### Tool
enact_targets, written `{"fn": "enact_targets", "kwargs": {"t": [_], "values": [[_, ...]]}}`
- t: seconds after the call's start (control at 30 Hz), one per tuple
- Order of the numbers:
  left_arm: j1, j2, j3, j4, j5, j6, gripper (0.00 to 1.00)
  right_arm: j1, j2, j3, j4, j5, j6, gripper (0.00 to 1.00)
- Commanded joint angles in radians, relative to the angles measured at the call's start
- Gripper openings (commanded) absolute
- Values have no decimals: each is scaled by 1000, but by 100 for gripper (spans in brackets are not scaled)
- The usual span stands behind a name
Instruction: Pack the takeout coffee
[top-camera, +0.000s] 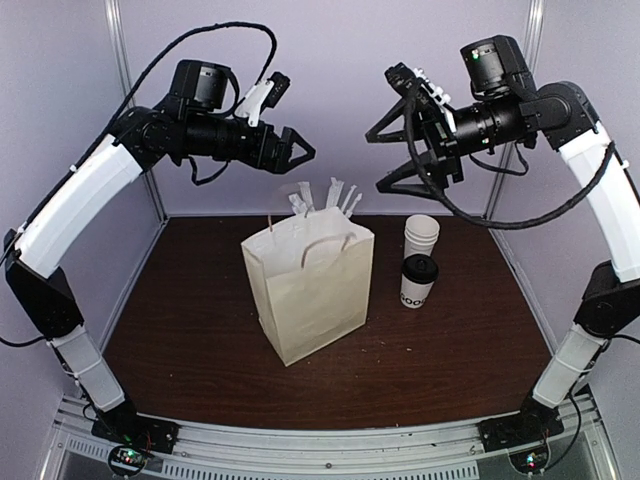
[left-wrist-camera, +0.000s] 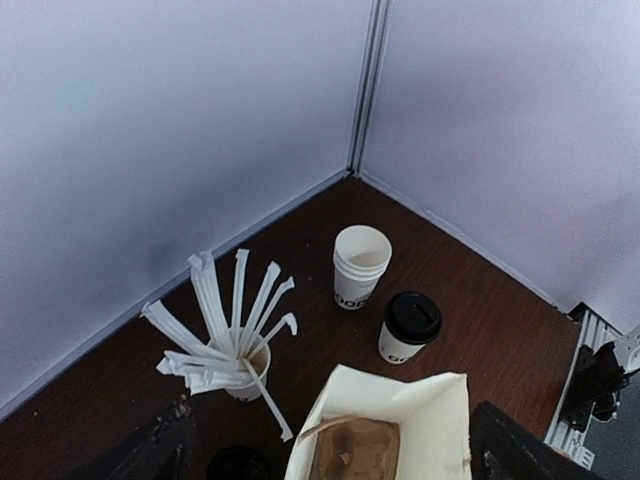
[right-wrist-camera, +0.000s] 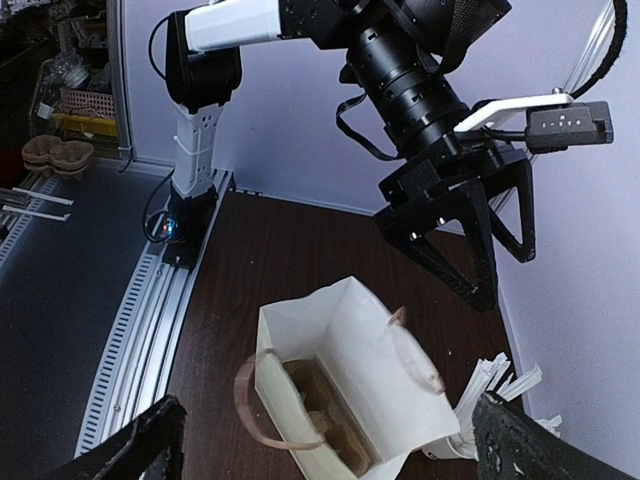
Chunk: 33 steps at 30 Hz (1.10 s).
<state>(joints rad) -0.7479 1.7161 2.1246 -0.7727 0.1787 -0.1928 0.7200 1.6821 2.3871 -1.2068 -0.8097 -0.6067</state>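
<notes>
The takeout coffee (top-camera: 418, 281), a white cup with dark lettering and a black lid, stands upright on the table right of the open white paper bag (top-camera: 308, 283). It also shows in the left wrist view (left-wrist-camera: 410, 328), behind the bag (left-wrist-camera: 400, 415). My left gripper (top-camera: 303, 151) is open and empty, high above the bag's left rear. My right gripper (top-camera: 381, 160) is open and empty, high above the bag's right rear. The two grippers face each other. The bag (right-wrist-camera: 400, 370) holds a brown cardboard cup carrier (right-wrist-camera: 335, 425) at its bottom.
A stack of lidless white cups (top-camera: 421, 236) stands just behind the coffee. A white cup full of white straws (top-camera: 325, 200) stands behind the bag. Purple walls close the back and sides. The bag's brown handles (right-wrist-camera: 250, 415) stand up.
</notes>
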Motion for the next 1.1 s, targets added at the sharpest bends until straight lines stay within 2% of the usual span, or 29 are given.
{"fn": "enact_targets", "kwargs": {"t": [0.0, 0.3, 0.53, 0.67, 0.77, 0.93, 1.07], "values": [[0, -85, -84, 63, -148, 35, 98, -23, -47, -64, -88, 20, -73, 100], [-1, -129, -152, 11, -139, 69, 96, -25, -76, -179, -97, -2, -98, 100], [-1, -118, -221, -89, 15, 77, 86, -3, -63, -300, -69, 42, -148, 96], [-1, -95, -246, -90, -31, 89, 86, 7, -33, -349, -7, 78, -125, 94], [0, -35, -201, -143, -81, 108, 84, 8, 1, -333, -9, 87, -125, 92], [4, 52, -134, -259, -100, 113, 74, 8, 2, -336, -15, 85, -120, 91], [31, 87, -137, -311, -51, 83, 57, 7, -27, -372, -9, 113, -125, 91]]}}
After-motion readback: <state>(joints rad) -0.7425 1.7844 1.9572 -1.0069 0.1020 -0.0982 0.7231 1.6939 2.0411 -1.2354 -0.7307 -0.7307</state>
